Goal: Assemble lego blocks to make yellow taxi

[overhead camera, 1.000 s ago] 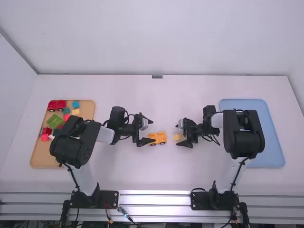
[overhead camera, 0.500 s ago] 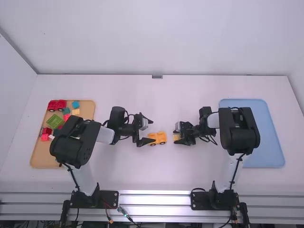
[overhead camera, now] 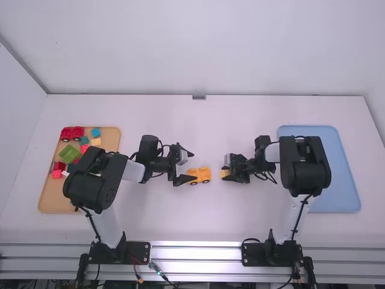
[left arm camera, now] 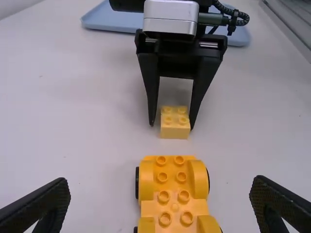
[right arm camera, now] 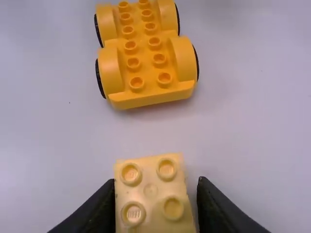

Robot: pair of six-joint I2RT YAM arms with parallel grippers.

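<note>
Here, left end effector (overhead camera: 192,166) gapes empty; right end effector (overhead camera: 225,171) loosely straddles yellow block (right arm camera: 150,201).

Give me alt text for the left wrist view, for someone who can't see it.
Over a white table, the right gripper straddles a yellow block, a gap at one finger; nearer, a yellow wheeled base lies before the open left gripper. A blue tray sits behind.
</note>
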